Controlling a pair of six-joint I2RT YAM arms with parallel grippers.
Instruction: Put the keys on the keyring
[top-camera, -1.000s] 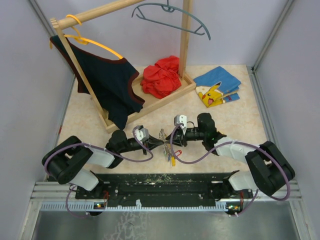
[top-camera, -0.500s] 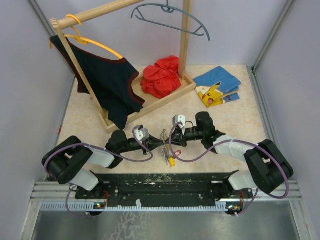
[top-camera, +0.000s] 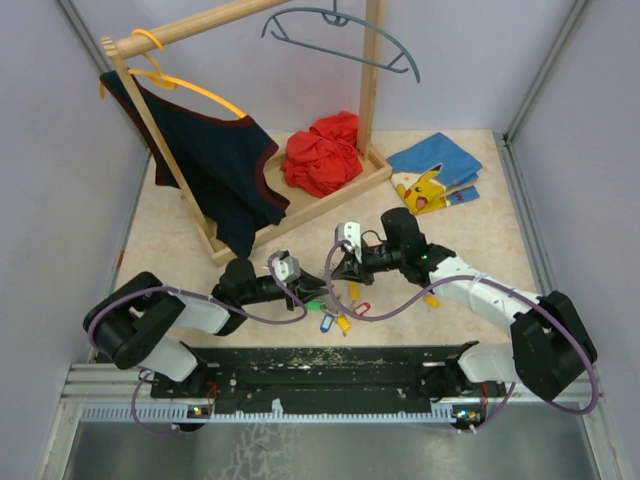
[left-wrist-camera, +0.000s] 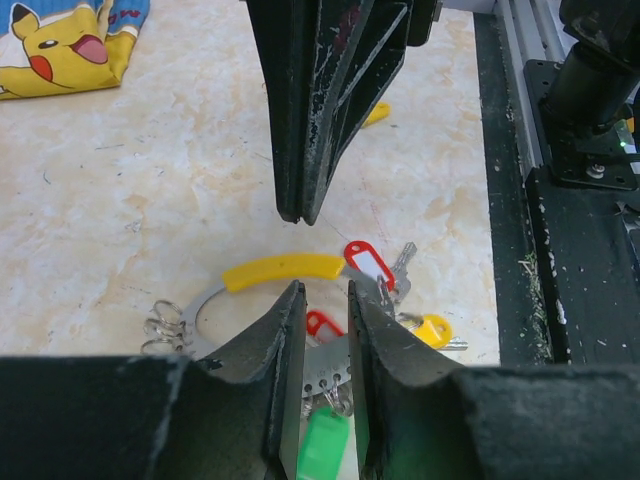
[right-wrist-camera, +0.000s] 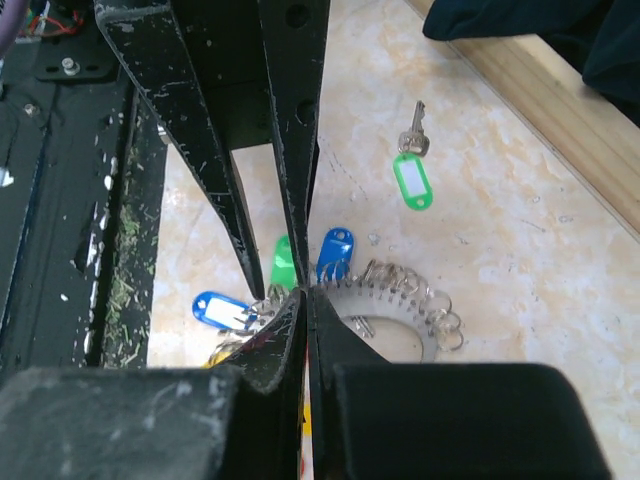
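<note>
**Threading keys: most gathered, two left loose**

Most of the job looks done. The keyring (left-wrist-camera: 283, 271) lies flat on the table (left-wrist-camera: 120, 200) between the two arms, under their grippers, with its yellow curved piece on top. The keys (left-wrist-camera: 370, 268) with red, yellow, blue and green tags crowd around its rim. They seem to hang from it, though the loops are too fine to tell whether each one is threaded.

One key with a green tag (right-wrist-camera: 410, 170) lies alone on the table, well apart from the ring and toward the wooden rack base (right-wrist-camera: 540, 90). That one is plainly left to do, and so is one with a yellow tag by the right arm.

The left gripper (left-wrist-camera: 325, 300) sits low over the ring with its jaws a little apart. The ring's metal band and a red tag show in the gap, so I judge it is not pinching anything. The right gripper (right-wrist-camera: 305, 300) has its jaws pressed together, tips well above the ring, and nothing can be made out between them.

What remains, as I judge it, is fetching the two loose keys and working them onto the ring.
</note>
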